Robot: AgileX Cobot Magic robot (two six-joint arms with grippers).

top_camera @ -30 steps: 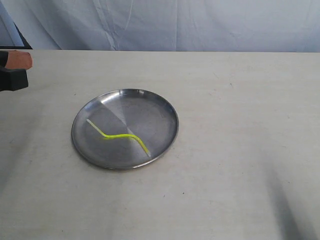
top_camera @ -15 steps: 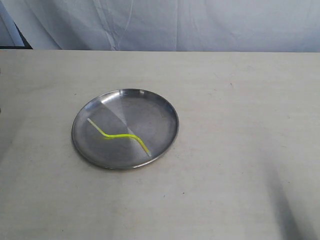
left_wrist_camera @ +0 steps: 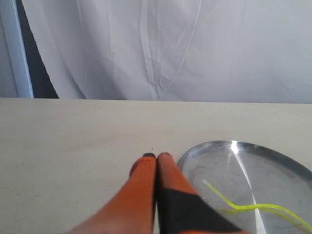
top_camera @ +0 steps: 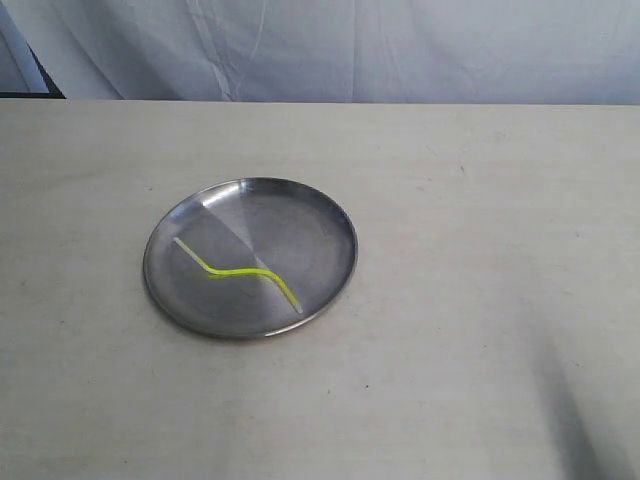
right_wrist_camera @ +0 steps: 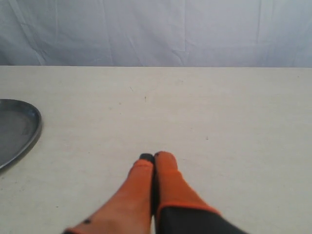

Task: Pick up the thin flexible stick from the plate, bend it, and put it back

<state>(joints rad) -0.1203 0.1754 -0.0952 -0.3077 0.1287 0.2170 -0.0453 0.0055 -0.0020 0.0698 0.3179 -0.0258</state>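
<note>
The thin flexible stick (top_camera: 240, 272) lies bent in a wavy line inside the plate (top_camera: 320, 215), left of the table's middle. In the left wrist view the stick (left_wrist_camera: 243, 205) rests on the plate (left_wrist_camera: 195, 152), and my left gripper (left_wrist_camera: 157, 157) is shut with nothing in it, just outside the plate's rim. My right gripper (right_wrist_camera: 153, 157) is shut and empty over bare table, well away from the plate (right_wrist_camera: 34, 131). Neither gripper shows in the exterior view.
A beige table (top_camera: 480, 300) carries the plate. A white cloth backdrop (top_camera: 400, 50) hangs behind the table's far edge. A dark frame post (left_wrist_camera: 34, 58) stands at the back corner in the left wrist view.
My left gripper, seen at the left edge of the exterior view a second ago, has moved out of that view. The stick and plate have not moved.
</note>
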